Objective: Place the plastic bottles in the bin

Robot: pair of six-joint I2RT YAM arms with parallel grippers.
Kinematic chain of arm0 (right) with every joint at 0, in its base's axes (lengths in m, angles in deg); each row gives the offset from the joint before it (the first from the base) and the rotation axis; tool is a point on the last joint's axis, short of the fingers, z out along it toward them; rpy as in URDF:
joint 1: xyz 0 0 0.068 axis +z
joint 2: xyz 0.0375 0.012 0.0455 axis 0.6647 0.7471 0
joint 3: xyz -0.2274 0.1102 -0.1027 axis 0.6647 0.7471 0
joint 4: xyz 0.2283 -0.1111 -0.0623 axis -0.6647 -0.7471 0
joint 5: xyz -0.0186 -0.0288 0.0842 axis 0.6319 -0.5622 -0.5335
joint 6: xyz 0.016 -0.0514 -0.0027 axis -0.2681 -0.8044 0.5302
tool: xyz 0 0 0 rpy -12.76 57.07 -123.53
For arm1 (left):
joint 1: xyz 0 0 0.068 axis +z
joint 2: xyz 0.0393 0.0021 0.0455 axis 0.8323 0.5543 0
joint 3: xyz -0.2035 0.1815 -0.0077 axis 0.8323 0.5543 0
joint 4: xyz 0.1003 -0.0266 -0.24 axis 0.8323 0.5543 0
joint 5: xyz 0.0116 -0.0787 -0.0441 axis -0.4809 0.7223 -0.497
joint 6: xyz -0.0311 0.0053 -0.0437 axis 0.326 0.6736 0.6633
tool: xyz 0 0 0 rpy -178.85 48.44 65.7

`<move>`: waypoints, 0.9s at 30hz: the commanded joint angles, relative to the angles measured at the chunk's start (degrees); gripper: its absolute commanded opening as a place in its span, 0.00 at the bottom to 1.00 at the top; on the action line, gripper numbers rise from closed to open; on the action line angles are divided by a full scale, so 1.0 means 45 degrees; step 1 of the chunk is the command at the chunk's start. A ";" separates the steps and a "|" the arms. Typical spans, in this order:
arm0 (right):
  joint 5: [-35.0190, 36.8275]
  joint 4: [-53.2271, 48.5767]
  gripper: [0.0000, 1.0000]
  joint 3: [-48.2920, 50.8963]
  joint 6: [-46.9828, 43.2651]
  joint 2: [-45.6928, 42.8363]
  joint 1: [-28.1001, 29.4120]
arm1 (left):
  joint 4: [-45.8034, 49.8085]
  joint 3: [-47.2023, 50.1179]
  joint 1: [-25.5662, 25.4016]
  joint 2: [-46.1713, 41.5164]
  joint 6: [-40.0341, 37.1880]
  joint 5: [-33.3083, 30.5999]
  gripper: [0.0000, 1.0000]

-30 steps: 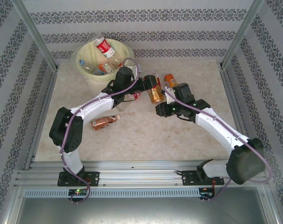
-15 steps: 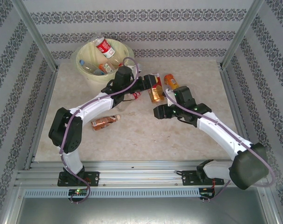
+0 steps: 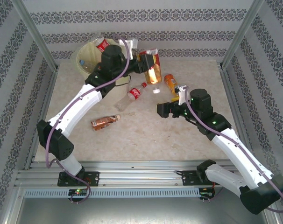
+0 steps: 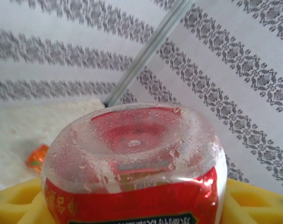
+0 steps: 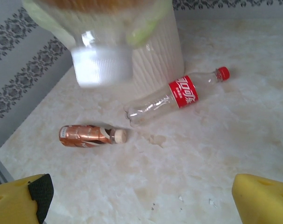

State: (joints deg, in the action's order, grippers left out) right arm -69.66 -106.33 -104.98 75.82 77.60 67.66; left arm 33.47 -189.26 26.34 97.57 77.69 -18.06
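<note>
**The left arm carries one bottle to the bin; the right arm is free.**

The left gripper is closed around an amber bottle with a red label. It holds the bottle in the air, cap down, just to the right of the bin at the far left corner of the table. The right gripper stands wide and empty near the table's middle. I judge this is the carrying step: next, the bottle must come over the bin's mouth before the fingers let go. A cola bottle, a brown bottle and an orange bottle lie on the table, not yet collected.
</note>
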 commanded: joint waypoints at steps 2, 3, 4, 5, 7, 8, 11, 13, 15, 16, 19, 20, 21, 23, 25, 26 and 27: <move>-0.0307 0.0000 0.98 -0.0606 0.0228 -0.0444 -0.0069 | 0.2891 -0.1867 0.0381 -0.0249 -0.2530 -0.1759 0.61; -0.0248 -0.0012 0.98 -0.0599 0.0199 -0.0496 -0.0060 | 0.3161 -0.2226 0.0495 -0.0183 -0.2779 -0.2095 0.62; -0.0182 -0.0012 0.98 -0.0603 0.0164 -0.0548 -0.0074 | 0.3365 -0.2591 0.0642 -0.0113 -0.2951 -0.2281 0.62; -0.0125 -0.0027 0.98 -0.0593 0.0145 -0.0563 -0.0073 | 0.3524 -0.2898 0.0778 -0.0046 -0.3087 -0.2452 0.62; -0.0066 -0.0080 0.98 -0.0569 0.0099 -0.0565 -0.0074 | 0.3914 -0.3599 0.1121 0.0175 -0.3273 -0.2774 0.62; -0.0091 -0.0100 0.98 -0.0562 0.0071 -0.0556 -0.0074 | 0.4054 -0.3884 0.1289 0.0257 -0.3356 -0.2844 0.62; -0.0092 -0.0182 0.98 -0.0583 0.0032 -0.0525 -0.0065 | 0.4332 -0.4669 0.1783 0.0493 -0.3632 -0.3152 0.62; -0.0044 -0.0328 0.98 -0.0624 -0.0026 -0.0505 -0.0065 | 0.4514 -0.5234 0.2216 0.0687 -0.3745 -0.3262 0.62; -0.0048 -0.0468 0.98 -0.0704 -0.0075 -0.0476 -0.0074 | 0.4639 -0.5751 0.2604 0.0884 -0.3740 -0.3304 0.62; -0.0053 -0.0497 0.98 -0.0714 -0.0090 -0.0475 -0.0074 | 0.4628 -0.5903 0.2795 0.0984 -0.3764 -0.3306 0.62; -0.0089 -0.0539 0.98 -0.0763 -0.0090 -0.0477 -0.0055 | 0.4357 -0.5986 0.3316 0.1251 -0.3678 -0.3178 0.62; -0.0102 -0.0529 0.98 -0.0769 -0.0090 -0.0490 -0.0055 | 0.4217 -0.5949 0.3444 0.1325 -0.3644 -0.3152 0.62; -0.0102 -0.0548 0.98 -0.0770 -0.0090 -0.0512 -0.0055 | 0.4012 -0.5920 0.3571 0.1493 -0.3540 -0.3169 0.62; -0.0077 -0.0603 0.98 -0.0796 -0.0134 -0.0551 -0.0045 | 0.3638 -0.5937 0.3829 0.1878 -0.3316 -0.3112 0.62; -0.0024 -0.0691 0.98 -0.0789 -0.0168 -0.0573 -0.0055 | 0.3281 -0.5980 0.3994 0.2290 -0.3329 -0.3034 0.62; -0.0033 -0.0749 0.98 -0.0782 -0.0168 -0.0607 -0.0055 | 0.3118 -0.6004 0.4057 0.2486 -0.3323 -0.2995 0.62; -0.0021 -0.0771 0.98 -0.0757 -0.0166 -0.0630 -0.0055 | 0.2964 -0.6016 0.4093 0.2663 -0.3303 -0.2921 0.62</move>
State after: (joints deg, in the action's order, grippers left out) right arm -69.90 -108.71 -106.73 75.73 75.54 67.66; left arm 50.92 -214.66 43.74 107.30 62.57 -31.63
